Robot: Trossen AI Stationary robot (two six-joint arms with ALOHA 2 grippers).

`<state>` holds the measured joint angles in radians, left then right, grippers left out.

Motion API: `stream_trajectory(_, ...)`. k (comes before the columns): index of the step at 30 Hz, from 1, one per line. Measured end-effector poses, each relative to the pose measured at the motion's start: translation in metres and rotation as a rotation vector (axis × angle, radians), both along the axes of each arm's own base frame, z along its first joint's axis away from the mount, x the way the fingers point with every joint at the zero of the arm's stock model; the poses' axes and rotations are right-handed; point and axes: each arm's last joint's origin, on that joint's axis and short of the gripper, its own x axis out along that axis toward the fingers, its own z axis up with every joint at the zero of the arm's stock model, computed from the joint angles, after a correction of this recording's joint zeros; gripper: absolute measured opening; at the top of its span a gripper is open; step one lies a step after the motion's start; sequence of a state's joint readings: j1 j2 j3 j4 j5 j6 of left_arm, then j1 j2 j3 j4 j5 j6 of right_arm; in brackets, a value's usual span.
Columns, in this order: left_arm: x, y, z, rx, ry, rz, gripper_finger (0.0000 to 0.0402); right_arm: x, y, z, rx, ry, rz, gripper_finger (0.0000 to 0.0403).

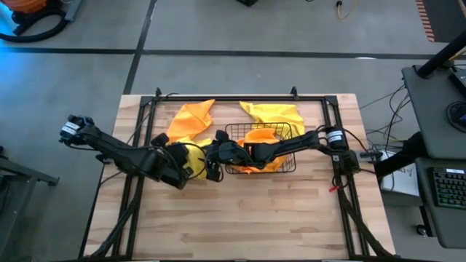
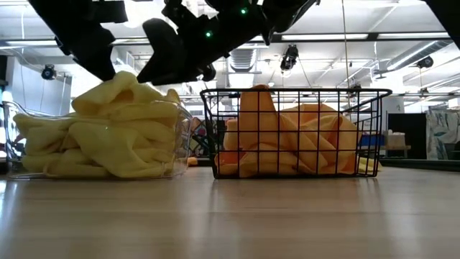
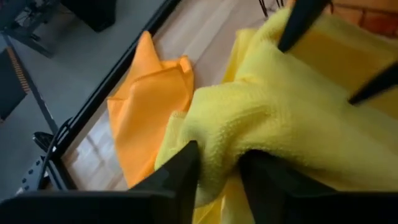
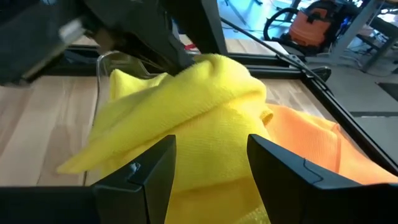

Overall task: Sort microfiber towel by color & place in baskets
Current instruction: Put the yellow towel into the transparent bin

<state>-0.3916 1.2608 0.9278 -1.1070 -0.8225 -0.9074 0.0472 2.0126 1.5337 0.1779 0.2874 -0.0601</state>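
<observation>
The clear plastic bin [image 2: 21,137] holds a heap of yellow towels [image 2: 108,144]. To its right, the black wire basket [image 2: 295,93] holds orange towels [image 2: 287,137]. My left gripper [image 3: 217,155] is over the clear bin, part open and opening, with the topmost yellow towel [image 3: 280,106] between its fingers. My right gripper [image 4: 208,146] reaches across the wire basket [image 1: 284,153] to the same towel [image 4: 186,106]. It is open, with one finger on either side of the cloth. In the high view the left gripper [image 1: 191,161] and right gripper [image 1: 215,154] are close together. My left gripper has a bunched fold of the top yellow towel [image 3: 214,134] between its two slightly parted fingers, coming from above at a slant. The fold rises to a peak [image 2: 126,79] while the rest of the towel lies on the heap in the clear bin. My right gripper's open fingers [image 4: 149,168] flank the same towel; whether they touch it I cannot tell.
A loose orange towel [image 1: 191,116] and a loose yellow towel [image 1: 277,115] lie on the table beyond the bins, near the far black frame rail [image 1: 233,97]. The orange one also shows in the left wrist view [image 3: 149,106]. Bare wood lies nearer the camera [image 1: 233,218].
</observation>
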Motion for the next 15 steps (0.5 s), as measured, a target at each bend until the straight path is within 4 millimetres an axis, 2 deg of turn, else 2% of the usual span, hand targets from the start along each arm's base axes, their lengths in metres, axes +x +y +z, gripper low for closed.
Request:
stream_trajectory(7, -0.005, 0.000, 0.023, -0.031, 0.176, -0.096, 0.0166, 0.000, -0.001, -0.001, -0.001, 0.007, -0.002, 0.0194)
stream_trajectory(15, -0.011, 0.002, 0.049, 0.007, 0.324, -0.207, 0.0179, 0.000, -0.001, -0.002, -0.001, 0.010, -0.002, 0.0194)
